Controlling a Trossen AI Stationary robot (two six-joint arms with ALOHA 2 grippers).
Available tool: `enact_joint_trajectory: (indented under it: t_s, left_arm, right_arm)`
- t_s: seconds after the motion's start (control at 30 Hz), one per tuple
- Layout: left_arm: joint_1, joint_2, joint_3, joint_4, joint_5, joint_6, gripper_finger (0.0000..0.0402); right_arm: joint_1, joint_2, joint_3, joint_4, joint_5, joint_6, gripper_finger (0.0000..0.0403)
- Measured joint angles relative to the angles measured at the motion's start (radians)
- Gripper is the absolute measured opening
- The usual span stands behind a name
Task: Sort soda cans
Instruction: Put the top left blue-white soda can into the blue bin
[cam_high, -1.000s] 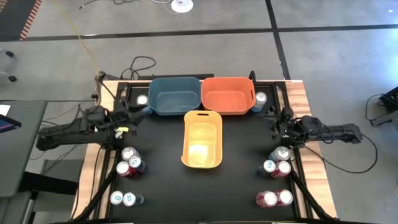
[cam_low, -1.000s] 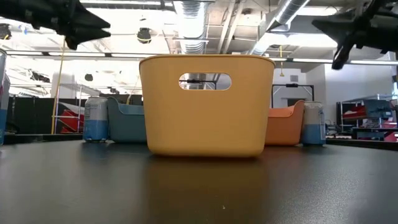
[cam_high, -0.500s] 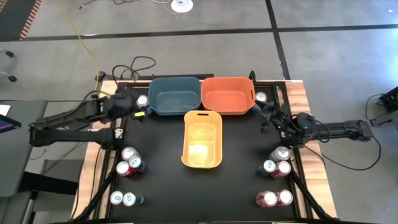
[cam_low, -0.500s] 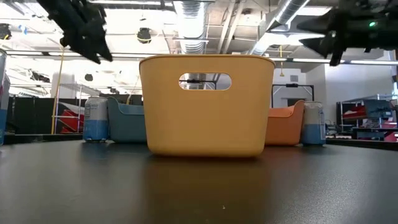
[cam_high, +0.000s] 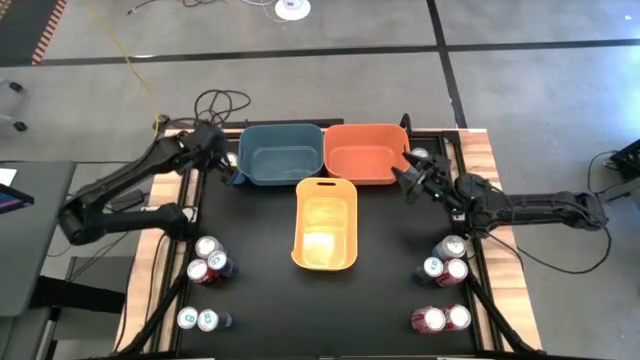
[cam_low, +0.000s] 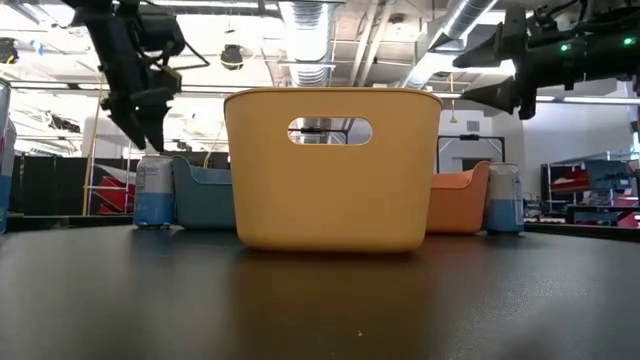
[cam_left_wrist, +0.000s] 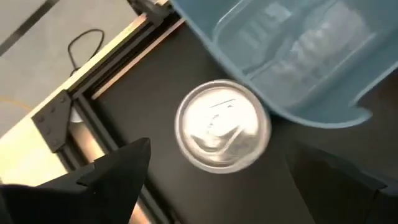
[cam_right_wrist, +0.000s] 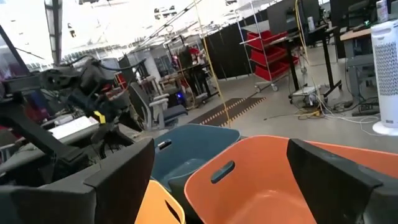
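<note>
A light can with blue marks (cam_low: 153, 192) stands upright on the table by the blue bin's (cam_high: 281, 152) left wall; its silver top shows in the left wrist view (cam_left_wrist: 222, 124). My left gripper (cam_low: 148, 128) hangs open right above it, fingers pointing down and standing on either side without touching. A second such can (cam_high: 418, 156) stands right of the orange bin (cam_high: 365, 152). My right gripper (cam_high: 405, 181) is open and empty, level, just on the near side of that can. The yellow bin (cam_high: 325, 223) stands mid-table.
Cans stand in small groups near the table's edges: red and light ones at the near left (cam_high: 208, 259) (cam_high: 197, 319) and at the near right (cam_high: 448, 257) (cam_high: 441, 319). Black frame rails run along both sides. Bare black tabletop lies either side of the yellow bin.
My left gripper has gone toward the table's far edge and tipped down, ending over the can beside the blue bin. My right gripper has gone toward the far edge and leftward, toward the orange bin, staying open. No can has moved.
</note>
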Motion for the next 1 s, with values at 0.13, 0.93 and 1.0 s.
enact_joint_trajectory:
  t_s: [0.13, 0.93, 1.0]
  left_arm:
    - [0.061, 0.061, 0.000, 0.006, 0.018, 0.070, 0.0369]
    - [0.097, 0.159, -0.001, 0.056, 0.081, 0.169, 0.0277]
    - [0.097, 0.139, 0.003, 0.046, 0.066, 0.153, 0.0277]
  right_arm:
    - [0.000, 0.002, 0.001, 0.002, 0.000, 0.001, 0.0391]
    - [0.031, 0.002, 0.002, -0.032, -0.001, 0.039, 0.0335]
    - [0.041, 0.002, 0.002, -0.038, -0.001, 0.039, 0.0326]
